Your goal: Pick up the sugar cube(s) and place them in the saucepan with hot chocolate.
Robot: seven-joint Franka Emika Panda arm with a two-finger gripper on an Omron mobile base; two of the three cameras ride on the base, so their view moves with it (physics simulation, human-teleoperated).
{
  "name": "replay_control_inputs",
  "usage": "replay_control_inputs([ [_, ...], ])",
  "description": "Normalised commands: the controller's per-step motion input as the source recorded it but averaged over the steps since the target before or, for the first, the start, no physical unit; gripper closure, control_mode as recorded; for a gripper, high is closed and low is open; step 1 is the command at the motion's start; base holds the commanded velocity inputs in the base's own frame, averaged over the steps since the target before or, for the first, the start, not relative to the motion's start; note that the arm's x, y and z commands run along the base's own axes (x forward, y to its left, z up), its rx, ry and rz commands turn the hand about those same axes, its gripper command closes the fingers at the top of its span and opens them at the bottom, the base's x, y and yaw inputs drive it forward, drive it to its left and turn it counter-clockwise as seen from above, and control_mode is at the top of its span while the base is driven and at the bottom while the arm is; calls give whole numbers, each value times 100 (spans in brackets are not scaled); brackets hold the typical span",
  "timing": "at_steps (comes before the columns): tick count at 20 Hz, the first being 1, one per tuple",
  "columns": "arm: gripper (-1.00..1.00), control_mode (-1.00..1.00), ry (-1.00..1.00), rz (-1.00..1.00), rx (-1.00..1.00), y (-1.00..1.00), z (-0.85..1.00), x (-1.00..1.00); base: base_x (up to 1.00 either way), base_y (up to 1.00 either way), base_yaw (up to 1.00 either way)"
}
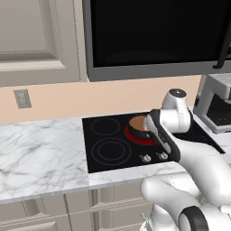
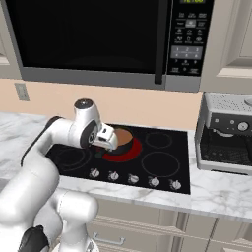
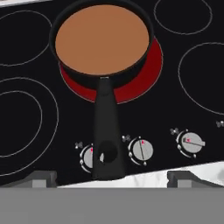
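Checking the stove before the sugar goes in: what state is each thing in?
Small dark saucepan: upright on the burner, full of brown liquid.
Burner under it: glowing red, on.
Other ring-marked burners: dark.
Black microwave: door shut.
Two-finger gripper: open, empty, above the black pan handle.

Hidden and cropped parts

The arm covers much of the saucepan [image 1: 139,122] from its 3 o'clock side in the left base view; in the hand view, one cooktop knob [image 3: 87,156] sits partly behind the pan's handle.
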Motion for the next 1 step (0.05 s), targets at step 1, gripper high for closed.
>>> replay_control_inputs([
  [1,-100,-100,0,0,0,0,0,-10,0,0,0],
])
